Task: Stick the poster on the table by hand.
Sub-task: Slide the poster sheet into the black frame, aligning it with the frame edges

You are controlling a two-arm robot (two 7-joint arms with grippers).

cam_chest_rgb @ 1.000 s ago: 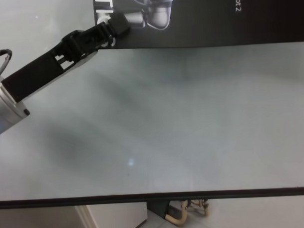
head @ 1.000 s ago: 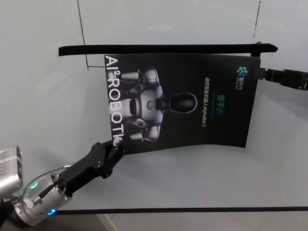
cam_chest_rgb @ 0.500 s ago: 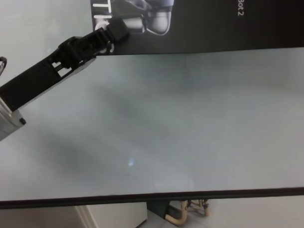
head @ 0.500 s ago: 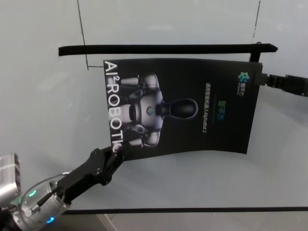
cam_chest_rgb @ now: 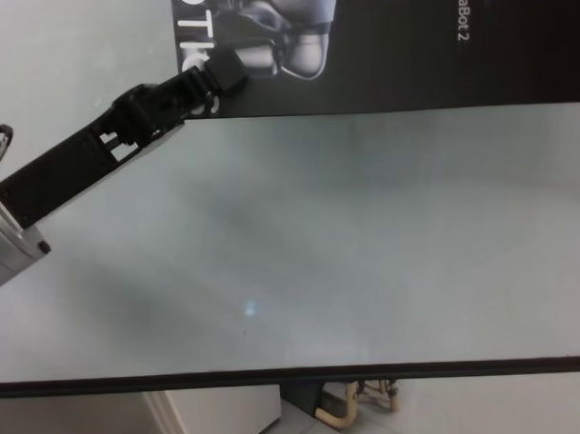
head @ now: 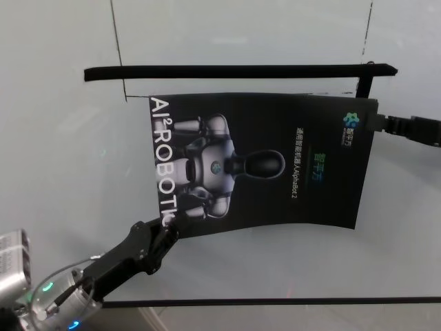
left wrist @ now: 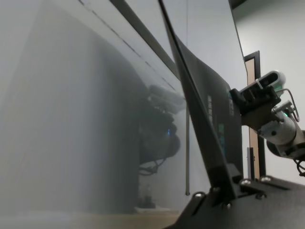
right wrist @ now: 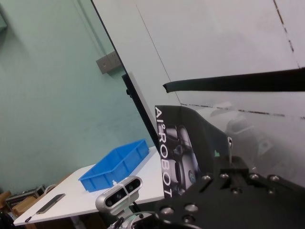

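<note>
Holding the poster (head: 262, 165) stretched btwn two grippers over the pale table (head: 62, 138): left gripper (head: 167, 227) is clamped on its near-left corner, right gripper (head: 377, 123) clamped on the far-right edge. Sheet hangs bowed, lifted off the surface w/ a black tape strip (head: 234, 70) just beyond its far edge. Risk, as I judge it: uneven pull or one side dropping first could crease or skew the poster, or a corner could slip from a grip & flop down crooked.
</note>
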